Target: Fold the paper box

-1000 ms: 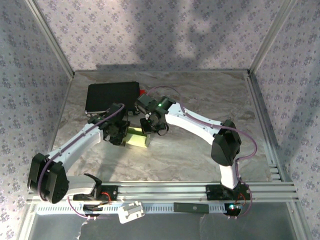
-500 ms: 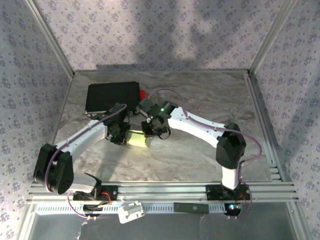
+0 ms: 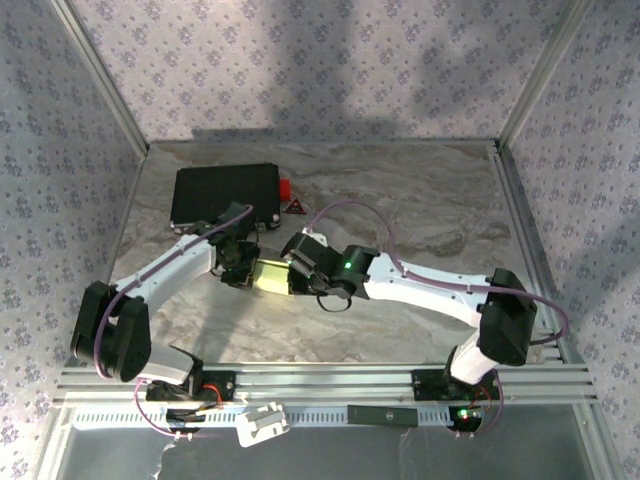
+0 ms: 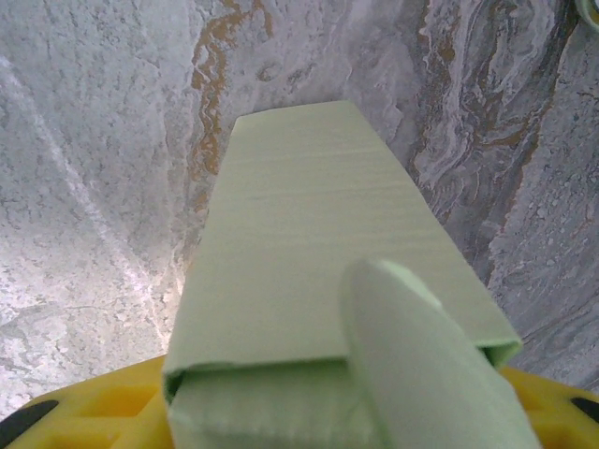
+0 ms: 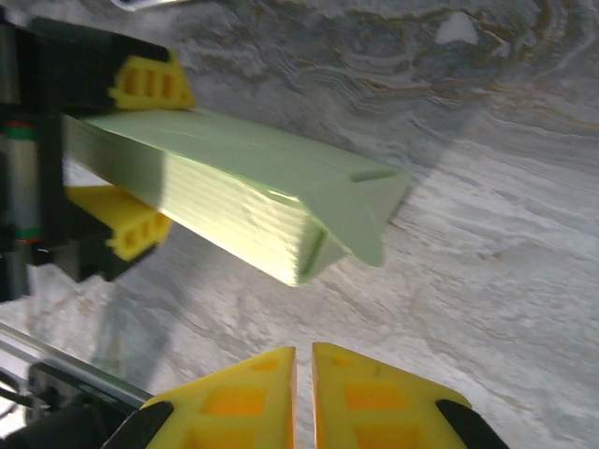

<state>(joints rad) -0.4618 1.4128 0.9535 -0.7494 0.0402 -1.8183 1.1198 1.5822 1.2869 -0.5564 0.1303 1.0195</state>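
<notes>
Right gripper (image 5: 304,355): the yellow fingertips sit almost together at the near edge of the right wrist view, a thin slit between them and nothing held. Just beyond those tips, and apart from them, is the paper box (image 5: 234,173), formed into a pale green sleeve that slants across the marble table (image 5: 487,281). Cannot tell whether its underside touches the table. The end facing the right gripper has a flap (image 5: 360,210) folded across, with one corner gaping. The box's far end is clamped in the left gripper (image 3: 243,265), one yellow finger (image 5: 148,82) on the top face and the other underneath. In the left wrist view the box runs straight out from the pads, with a blurred rounded tab (image 4: 421,374) nearest the lens. Farther back, a black case (image 3: 222,193) lies near the table's far left corner, and a small red object (image 3: 285,189) sits just beside it.
</notes>
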